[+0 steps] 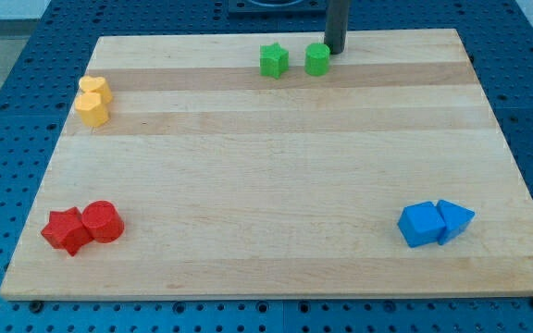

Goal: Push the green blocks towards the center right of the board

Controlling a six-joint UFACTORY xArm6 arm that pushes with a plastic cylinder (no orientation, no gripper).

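Note:
A green star-shaped block [273,60] and a green cylinder block [317,59] sit side by side, a small gap between them, near the view's top middle of the wooden board [276,176]. My tip [334,51] is at the view's top, just right of and slightly above the green cylinder, touching or nearly touching it. The rod rises straight up out of the view.
Two yellow blocks [93,100] are stacked close at the upper left edge. A red star block [67,230] and a red cylinder [103,221] sit at the lower left. A blue cube [421,224] and a blue triangular block [455,219] sit at the lower right.

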